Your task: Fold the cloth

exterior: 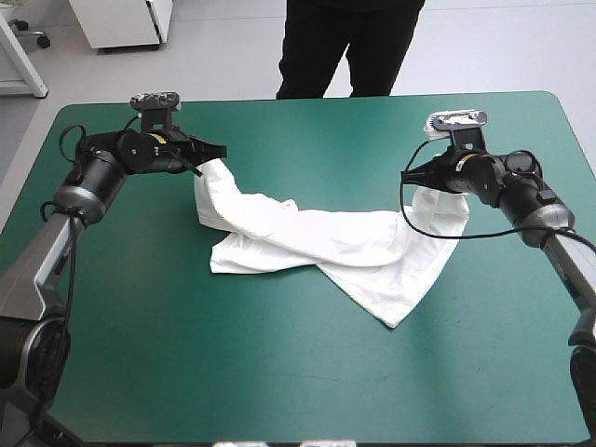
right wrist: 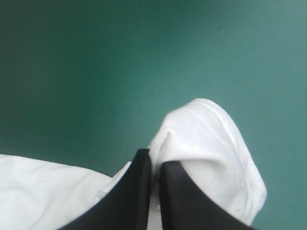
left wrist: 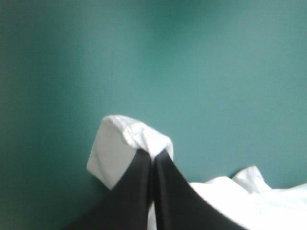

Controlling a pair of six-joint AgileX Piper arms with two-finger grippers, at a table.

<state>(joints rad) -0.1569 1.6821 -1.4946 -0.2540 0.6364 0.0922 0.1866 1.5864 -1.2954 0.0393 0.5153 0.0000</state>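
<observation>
The white T-shirt point(exterior: 326, 242) hangs stretched between both grippers, sagging onto the teal-green table point(exterior: 279, 372) in the middle, with a pointed corner toward the front. My left gripper point(exterior: 220, 151) is shut on the T-shirt at its left end, lifted off the cover. In the left wrist view the black fingers point(left wrist: 139, 187) meet in an arch with a fold of T-shirt point(left wrist: 120, 139) draped over the tip. My right gripper point(exterior: 407, 174) is shut on the T-shirt's right end. The right wrist view shows its gripper point(right wrist: 154, 155) pinching a bunched fold of T-shirt point(right wrist: 206, 143).
A person stands beyond the table's far edge, not over it. Bare teal-green cover lies all around the T-shirt, widest toward the front edge point(exterior: 298, 433).
</observation>
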